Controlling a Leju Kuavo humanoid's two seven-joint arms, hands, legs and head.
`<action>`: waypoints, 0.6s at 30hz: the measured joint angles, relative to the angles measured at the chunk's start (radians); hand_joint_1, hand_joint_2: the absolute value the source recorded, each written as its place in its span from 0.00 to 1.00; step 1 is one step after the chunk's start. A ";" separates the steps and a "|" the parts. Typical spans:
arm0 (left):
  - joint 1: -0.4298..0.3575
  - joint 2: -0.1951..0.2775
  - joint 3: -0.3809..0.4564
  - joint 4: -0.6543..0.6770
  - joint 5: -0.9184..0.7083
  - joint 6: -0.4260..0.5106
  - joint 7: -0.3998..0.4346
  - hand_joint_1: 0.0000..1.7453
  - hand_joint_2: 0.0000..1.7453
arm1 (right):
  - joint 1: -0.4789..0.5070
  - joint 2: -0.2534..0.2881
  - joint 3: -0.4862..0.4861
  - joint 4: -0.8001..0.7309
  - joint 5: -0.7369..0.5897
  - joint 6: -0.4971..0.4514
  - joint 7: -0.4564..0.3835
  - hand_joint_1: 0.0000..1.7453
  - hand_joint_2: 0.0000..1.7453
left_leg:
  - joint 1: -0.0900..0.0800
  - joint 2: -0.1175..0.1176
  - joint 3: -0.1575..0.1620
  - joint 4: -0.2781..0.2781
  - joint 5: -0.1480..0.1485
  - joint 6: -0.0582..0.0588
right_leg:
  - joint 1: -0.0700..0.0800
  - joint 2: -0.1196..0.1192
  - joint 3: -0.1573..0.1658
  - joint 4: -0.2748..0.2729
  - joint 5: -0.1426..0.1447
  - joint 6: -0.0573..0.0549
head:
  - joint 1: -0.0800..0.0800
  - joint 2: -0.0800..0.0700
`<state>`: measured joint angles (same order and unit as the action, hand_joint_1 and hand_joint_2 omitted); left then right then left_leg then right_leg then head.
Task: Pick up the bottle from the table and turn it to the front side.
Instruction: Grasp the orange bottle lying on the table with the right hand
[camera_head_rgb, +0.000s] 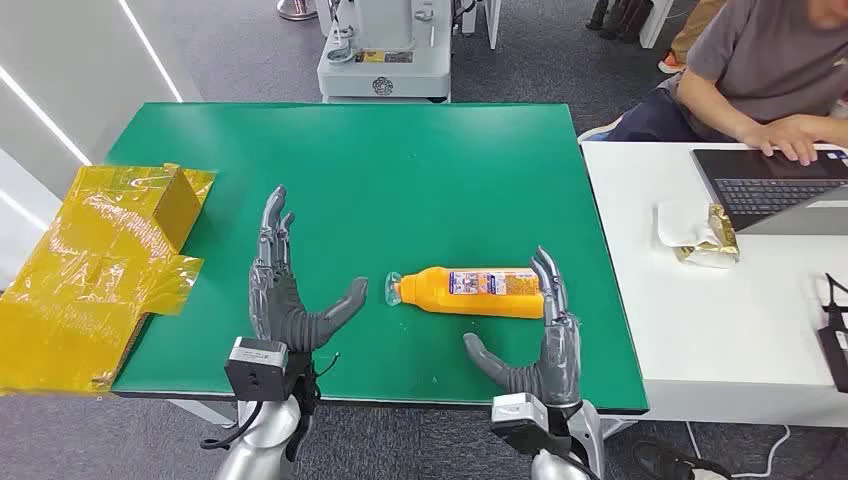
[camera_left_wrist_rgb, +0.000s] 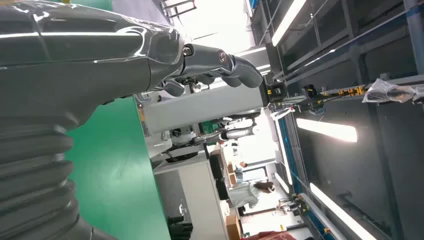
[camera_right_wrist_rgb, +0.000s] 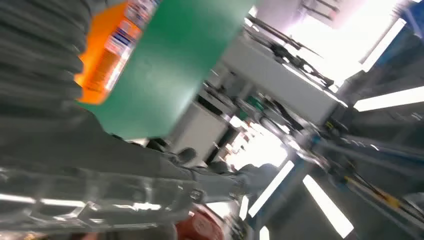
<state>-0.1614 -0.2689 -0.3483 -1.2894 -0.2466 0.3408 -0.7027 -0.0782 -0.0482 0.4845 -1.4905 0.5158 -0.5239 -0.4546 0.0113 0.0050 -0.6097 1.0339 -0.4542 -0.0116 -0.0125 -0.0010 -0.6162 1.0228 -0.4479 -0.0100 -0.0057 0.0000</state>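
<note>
One orange bottle (camera_head_rgb: 471, 292) lies on its side on the green desk (camera_head_rgb: 400, 170), in the lower middle of the head view, its clear cap end pointing toward the left of the frame and its printed label facing up. The right wrist view, which is blurred, shows the same bottle (camera_right_wrist_rgb: 107, 50) against the green surface in its upper left.

Two robot hands reach over the near edge of the desk. The left hand (camera_head_rgb: 290, 295) sits lower left of the bottle, fingers spread and straight, thumb angled toward the cap, holding nothing and not touching the bottle. The right hand (camera_head_rgb: 535, 340) is at the bottle's base end, likewise spread and empty; its fingertips (camera_head_rgb: 545, 268) overlap the bottle's base in the picture, though whether they touch it cannot be told.

One box covered in yellow wrapping (camera_head_rgb: 95, 270) sits at the left edge of the desk. To the right stands one white desk (camera_head_rgb: 700, 340) carrying one laptop (camera_head_rgb: 770, 185) and one small packet (camera_head_rgb: 705, 240). One seated person (camera_head_rgb: 760, 70) at upper right has a hand on the laptop.
</note>
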 joint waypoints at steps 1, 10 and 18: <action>0.000 0.001 -0.001 0.000 0.005 0.002 0.000 0.00 1.00 | -0.016 -0.011 -0.005 0.007 0.006 0.027 0.011 0.00 1.00 | 0.000 0.000 0.000 0.000 0.000 0.000 | 0.000 0.000 0.000 0.000 0.000 0.000 | 0.000 0.000; -0.007 0.004 -0.028 0.000 0.060 -0.009 0.000 0.00 1.00 | -0.525 -0.233 -0.050 0.381 0.040 0.551 -0.005 0.00 1.00 | -0.001 -0.001 -0.003 0.005 0.006 0.009 | -0.001 -0.001 0.000 0.000 0.006 0.006 | 0.000 0.000; -0.013 0.008 -0.051 0.000 0.080 -0.005 0.000 0.00 1.00 | -0.889 -0.289 0.027 0.685 0.055 0.855 -0.020 0.00 1.00 | -0.001 -0.002 -0.005 0.006 0.007 0.010 | -0.001 -0.003 -0.001 0.000 0.007 0.006 | 0.000 0.000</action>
<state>-0.1746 -0.2609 -0.3994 -1.2894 -0.1669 0.3354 -0.7027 -0.9668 -0.3372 0.5116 -0.8059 0.5713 0.3311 -0.4742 0.0101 0.0026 -0.6151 1.0398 -0.4475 -0.0019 -0.0137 -0.0037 -0.6169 1.0232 -0.4406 -0.0045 -0.0058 0.0000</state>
